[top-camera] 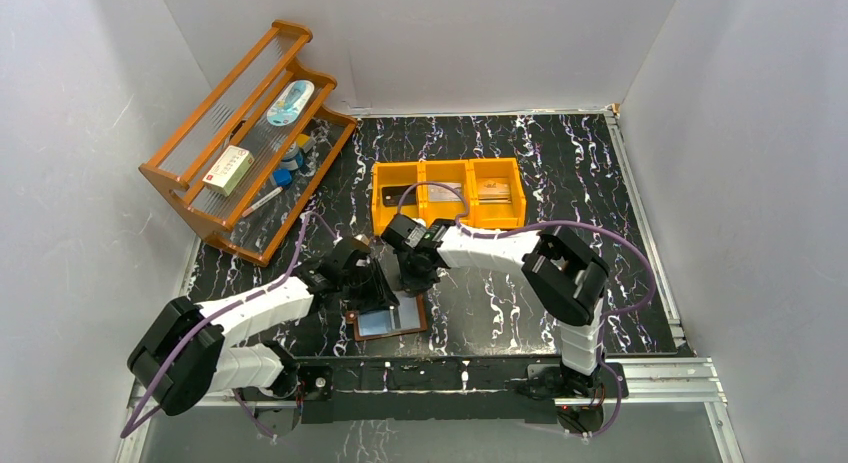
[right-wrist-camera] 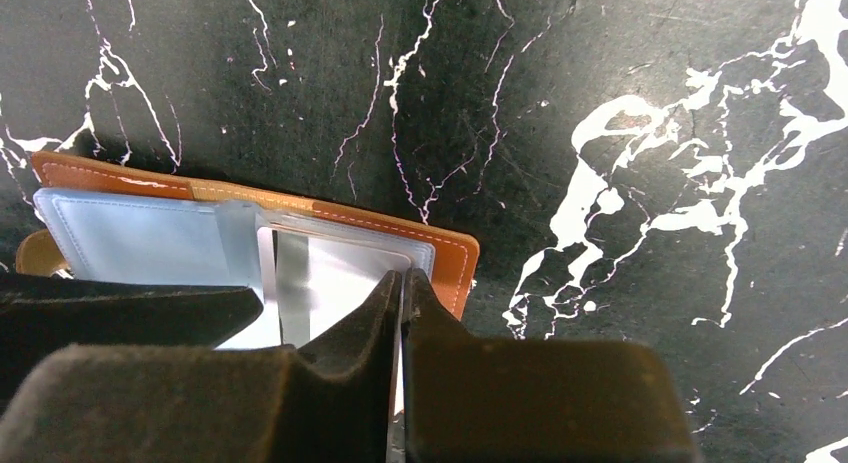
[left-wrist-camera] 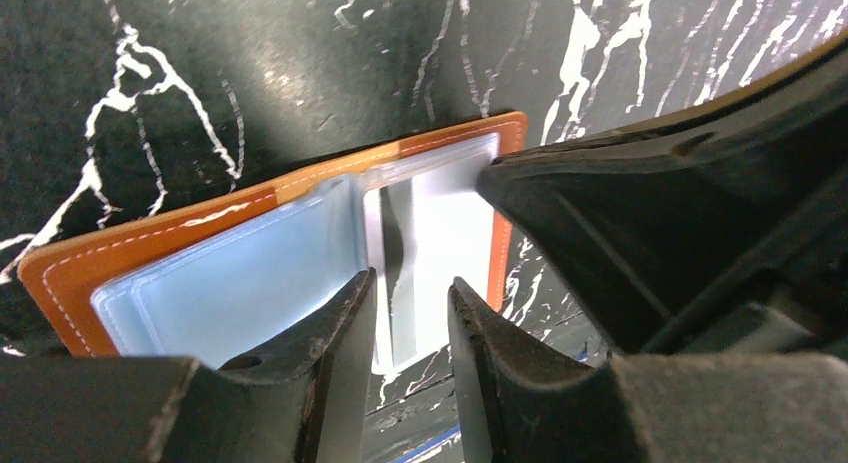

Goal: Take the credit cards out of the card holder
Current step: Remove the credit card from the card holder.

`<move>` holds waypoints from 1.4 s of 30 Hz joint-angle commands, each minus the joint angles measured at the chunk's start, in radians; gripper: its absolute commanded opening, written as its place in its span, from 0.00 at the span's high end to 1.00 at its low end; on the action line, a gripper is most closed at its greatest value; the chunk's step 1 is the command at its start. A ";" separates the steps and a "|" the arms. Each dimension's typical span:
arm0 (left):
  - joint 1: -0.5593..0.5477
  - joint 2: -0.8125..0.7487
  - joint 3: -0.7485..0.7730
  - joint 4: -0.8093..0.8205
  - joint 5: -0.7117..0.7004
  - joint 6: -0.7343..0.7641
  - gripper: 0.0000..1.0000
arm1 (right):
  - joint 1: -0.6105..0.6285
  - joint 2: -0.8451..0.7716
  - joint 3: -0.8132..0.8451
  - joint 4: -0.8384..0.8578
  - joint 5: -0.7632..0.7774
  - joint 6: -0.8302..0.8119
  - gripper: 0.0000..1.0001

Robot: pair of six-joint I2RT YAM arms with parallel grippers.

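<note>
Top view, holder: the card holder [top-camera: 392, 321] lies open on the desk [top-camera: 600, 183], close to the near edge and about midway along it.
Top view, arms: the left pincer [top-camera: 368, 275] and the right pincer [top-camera: 412, 271] hang over the holder's far side, crowded just beside each other.
Top view, bin: an orange bin [top-camera: 445, 165] sits nearer the far edge, well apart from the holder, with flat cards in its compartments.
Left wrist, left pincer: its jaws stand apart and hold nothing. A silvery credit card [left-wrist-camera: 440, 233] in a clear pocket [left-wrist-camera: 230, 283] lies beyond the gap.
Right wrist, right pincer: its jaws are drawn together over the card's pocket. Whether they nip the card, the film or nothing cannot be told.
Risk, holder lifting: with the left jaws apart, nothing visibly pins the leather. A pull on the card would likely drag the whole holder along.
Risk, wrong grip: if film is pinched with the card, the card may jam in the pocket.
Risk, collision: the pincers are so close that a sideways move could knock them together.
</note>
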 commanded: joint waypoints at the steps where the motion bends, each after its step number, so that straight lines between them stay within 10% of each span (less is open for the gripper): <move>1: 0.005 -0.004 -0.031 -0.011 0.023 -0.035 0.68 | 0.000 0.032 -0.067 -0.001 -0.031 0.018 0.93; 10: 0.005 -0.022 -0.031 -0.095 -0.067 -0.050 0.66 | -0.019 0.027 -0.098 0.035 -0.076 0.024 0.93; 42: 0.006 0.123 -0.166 0.354 -0.100 -0.265 0.97 | -0.034 0.012 -0.150 0.127 -0.192 0.026 0.95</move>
